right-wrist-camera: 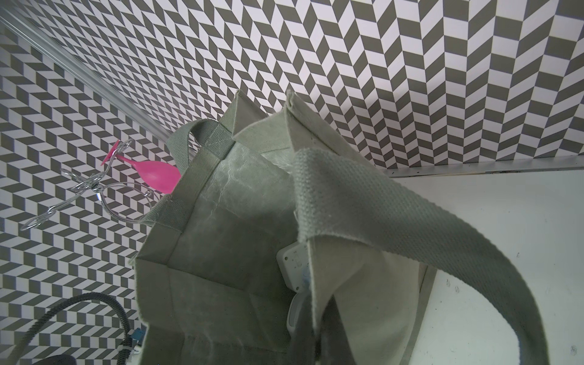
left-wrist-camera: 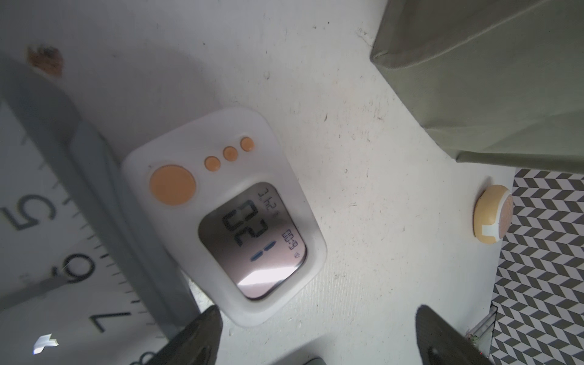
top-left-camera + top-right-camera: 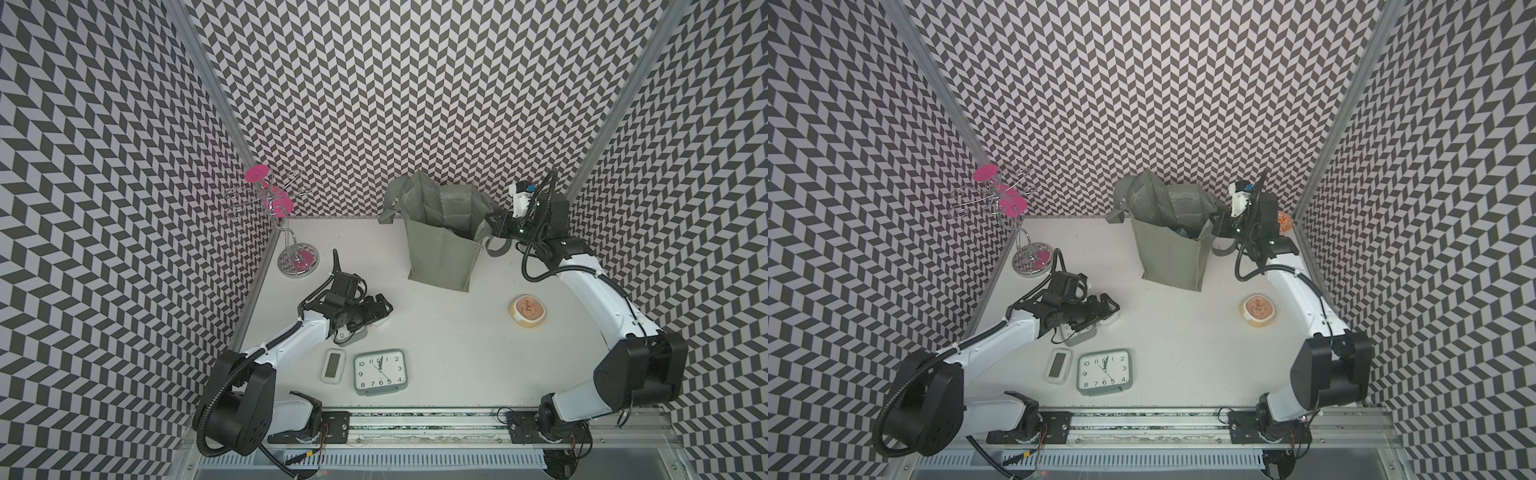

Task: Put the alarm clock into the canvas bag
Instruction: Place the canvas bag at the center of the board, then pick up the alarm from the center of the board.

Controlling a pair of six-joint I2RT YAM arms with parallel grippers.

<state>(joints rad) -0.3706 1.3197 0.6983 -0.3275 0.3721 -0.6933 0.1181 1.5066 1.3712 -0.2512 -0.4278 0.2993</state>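
A white table (image 3: pixel 449 353) is being boxed in by chevron walls (image 3: pixel 374 83). The bag (image 3: pixel 440 257) is being held upright by the far edge, its rim being pinched in the closed right gripper (image 3: pixel 493 226); a white device (image 1: pixel 292 265) is being glimpsed inside. The alarm clock (image 2: pixel 224 218) is lying face up toward the left edge, partly being covered by the left gripper (image 3: pixel 383 308), jaws spread wide, nothing gripped. An analog clock (image 3: pixel 380 372) and a slim clock (image 3: pixel 333 365) are lying side by side at the near edge.
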